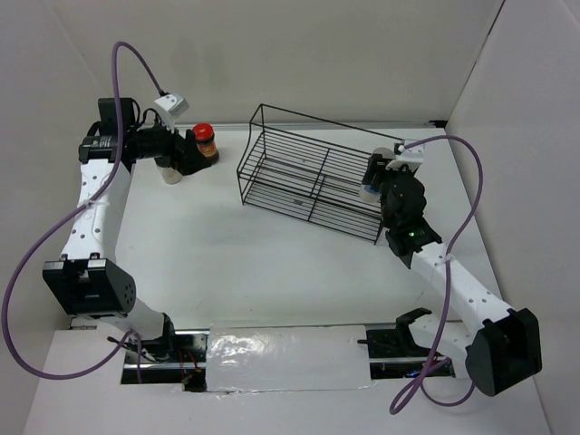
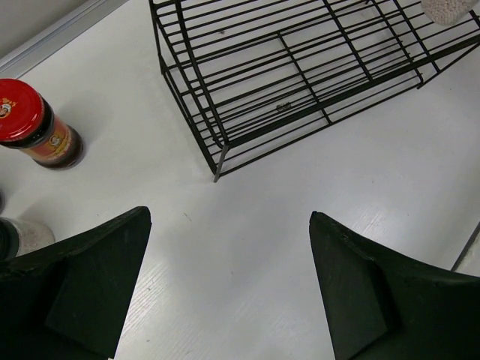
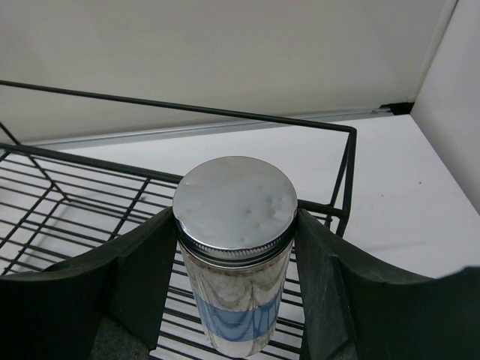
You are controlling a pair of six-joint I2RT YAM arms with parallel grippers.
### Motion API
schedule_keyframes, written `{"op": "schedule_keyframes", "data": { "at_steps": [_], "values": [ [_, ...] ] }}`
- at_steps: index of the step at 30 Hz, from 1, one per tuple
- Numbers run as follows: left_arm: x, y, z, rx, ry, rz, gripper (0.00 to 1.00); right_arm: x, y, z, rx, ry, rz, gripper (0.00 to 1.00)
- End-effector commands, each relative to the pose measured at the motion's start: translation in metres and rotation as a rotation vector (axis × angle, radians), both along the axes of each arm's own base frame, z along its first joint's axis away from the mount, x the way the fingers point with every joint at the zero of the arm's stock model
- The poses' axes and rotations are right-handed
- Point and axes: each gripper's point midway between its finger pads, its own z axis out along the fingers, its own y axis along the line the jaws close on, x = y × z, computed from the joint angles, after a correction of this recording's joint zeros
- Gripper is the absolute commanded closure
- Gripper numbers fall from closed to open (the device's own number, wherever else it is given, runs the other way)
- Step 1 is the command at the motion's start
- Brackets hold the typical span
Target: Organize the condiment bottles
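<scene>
One whitish bottle (image 3: 235, 202), pinched in our right gripper (image 3: 234, 259) over the shelf wires at the wire rack's (image 3: 346, 169) right end, could snag and topple if released tilted, while our left gripper (image 2: 229, 289) gapes wide near the red-lidded jar (image 2: 34, 124).

Bright, even, diffuse light comes from above, with soft, faint shadows beneath the wire rack (image 1: 313, 177). The metal-lidded bottle (image 3: 235, 217) shows a dull sheen on top. Focus is sharp throughout.
</scene>
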Motion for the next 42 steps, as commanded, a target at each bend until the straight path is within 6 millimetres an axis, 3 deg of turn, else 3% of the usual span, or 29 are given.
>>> {"op": "schedule_keyframes", "data": {
  "at_steps": [1,5,9,18,23,25,26,27,29,30,36,37,40,41,42],
  "values": [
    [-0.002,0.004,0.018,-0.002,-0.06,0.018,0.01,-0.005,0.008,0.045,0.002,-0.18,0.069,1.0],
    [-0.001,0.003,0.018,-0.001,-0.067,0.009,0.01,-0.001,0.011,0.056,-0.082,-0.213,0.091,1.0],
    [-0.002,0.003,0.019,0.002,-0.076,0.004,0.01,-0.002,-0.002,0.055,-0.111,-0.211,0.058,1.0],
    [-0.003,0.002,0.019,0.001,-0.09,-0.009,0.01,-0.005,0.005,0.02,-0.105,-0.173,0.14,1.0],
    [-0.003,0.004,0.017,0.014,-0.095,-0.005,0.01,-0.007,0.005,0.013,-0.091,-0.141,0.148,0.99],
    [-0.003,0.004,0.016,0.011,-0.095,-0.009,0.01,-0.009,0.006,0.015,-0.084,-0.136,0.159,0.62],
    [-0.003,0.003,0.016,0.01,-0.095,-0.011,0.01,-0.009,0.006,0.021,-0.074,-0.142,0.158,0.26],
    [-0.004,0.003,0.017,0.007,-0.095,-0.015,0.01,-0.009,0.005,0.017,-0.073,-0.118,0.157,0.2],
    [-0.003,0.002,0.017,0.004,-0.094,-0.017,0.01,-0.01,0.005,0.029,-0.07,-0.126,0.159,0.1],
    [-0.003,0.002,0.018,0.002,-0.094,-0.017,0.01,-0.01,0.005,0.027,-0.072,-0.109,0.159,0.0],
    [0.003,0.009,0.019,0.017,-0.096,0.029,0.01,-0.018,0.002,0.06,-0.072,-0.131,0.151,0.0],
    [0.008,0.015,0.017,0.034,-0.087,0.072,0.01,-0.022,-0.001,0.076,-0.071,-0.154,0.14,0.0],
    [0.02,0.033,0.011,0.057,-0.068,0.188,0.01,-0.029,-0.006,0.084,-0.099,-0.132,0.13,0.0],
    [0.025,0.045,0.008,0.083,-0.066,0.243,0.01,-0.035,-0.01,0.1,-0.107,-0.154,0.116,0.0],
    [0.031,0.057,0.006,0.092,-0.06,0.289,0.01,-0.038,-0.013,0.097,-0.118,-0.123,0.11,0.0]
  ]
}}
